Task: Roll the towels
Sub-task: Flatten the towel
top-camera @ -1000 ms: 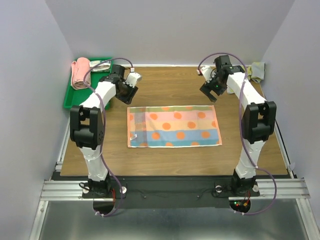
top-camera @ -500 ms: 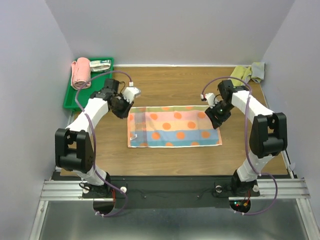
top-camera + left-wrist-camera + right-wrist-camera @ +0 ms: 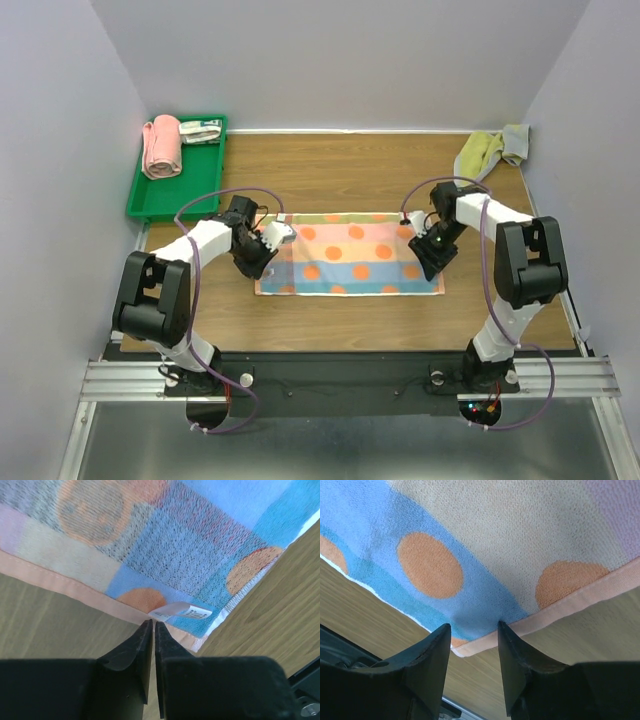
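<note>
A striped towel with orange dots (image 3: 350, 253) lies flat on the wooden table. My left gripper (image 3: 262, 258) is down at its left short edge. In the left wrist view the jaws (image 3: 152, 623) are shut with only a thin slit, tips at the peach hem (image 3: 65, 577) beside a white label (image 3: 182, 611); nothing shows between them. My right gripper (image 3: 425, 255) is at the right short edge. In the right wrist view it (image 3: 474, 627) is open, its fingers (image 3: 432, 645) straddling the hem near the towel's blue corner (image 3: 470, 615).
A green tray (image 3: 140, 195) at the back left holds a rolled pink towel (image 3: 162, 146) and a folded white-green cloth (image 3: 200, 130). Yellow-green and grey cloths (image 3: 485, 150) lie bunched at the back right corner. Grey walls close in on both sides.
Both arms have come forward from the back of the table and lowered to the towel's two short edges. The towel has not moved.
</note>
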